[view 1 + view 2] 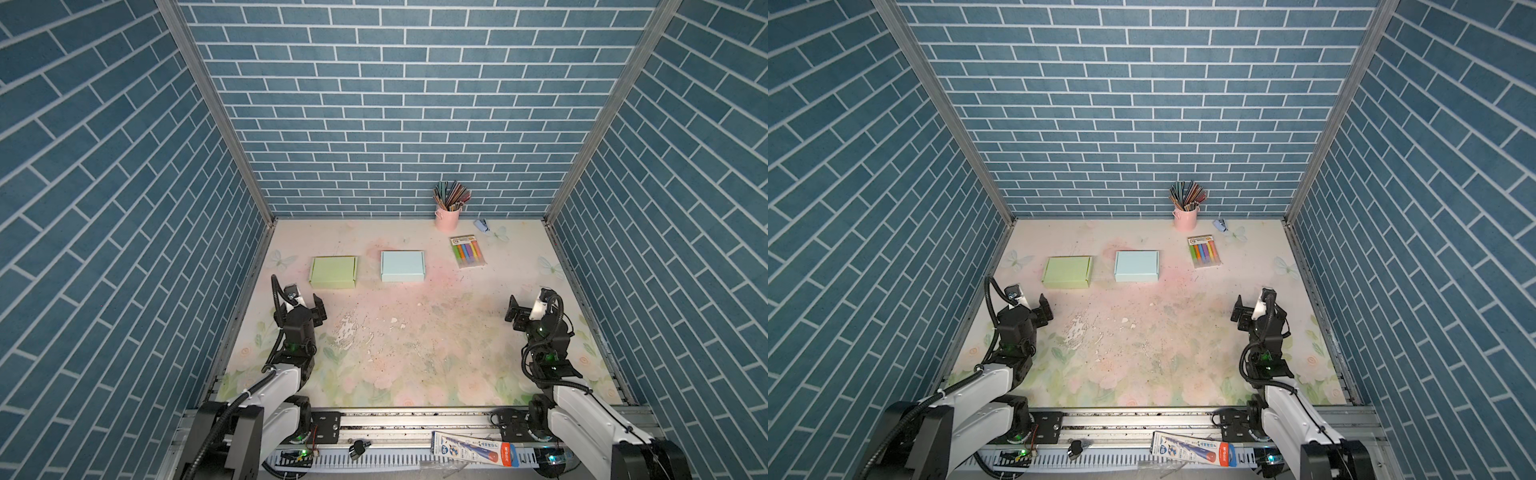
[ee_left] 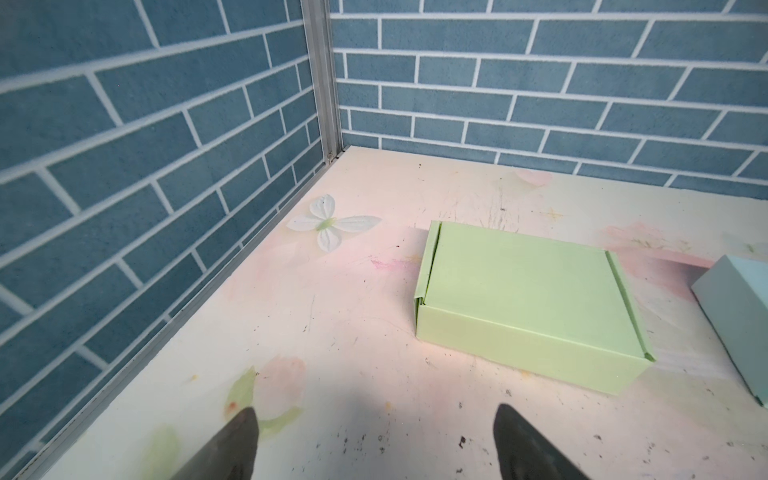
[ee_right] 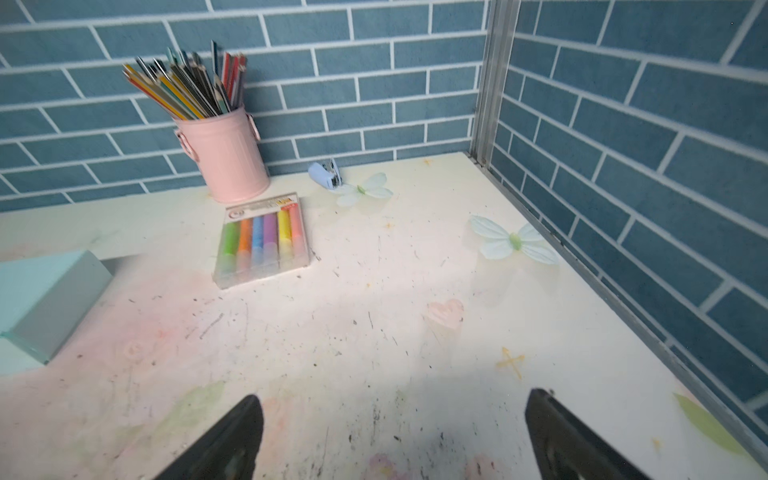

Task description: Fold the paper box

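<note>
Ahead of me, the green box and the blue box lie flat and closed, side by side, slightly apart.

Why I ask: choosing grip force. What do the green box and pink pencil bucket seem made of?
Green box: thin matte card, judging by crisp creases and tucked side flaps. Pink pencil bucket: probably painted metal, faintly glossy, with ribbed wall and small side handles; plastic is possible.
</note>
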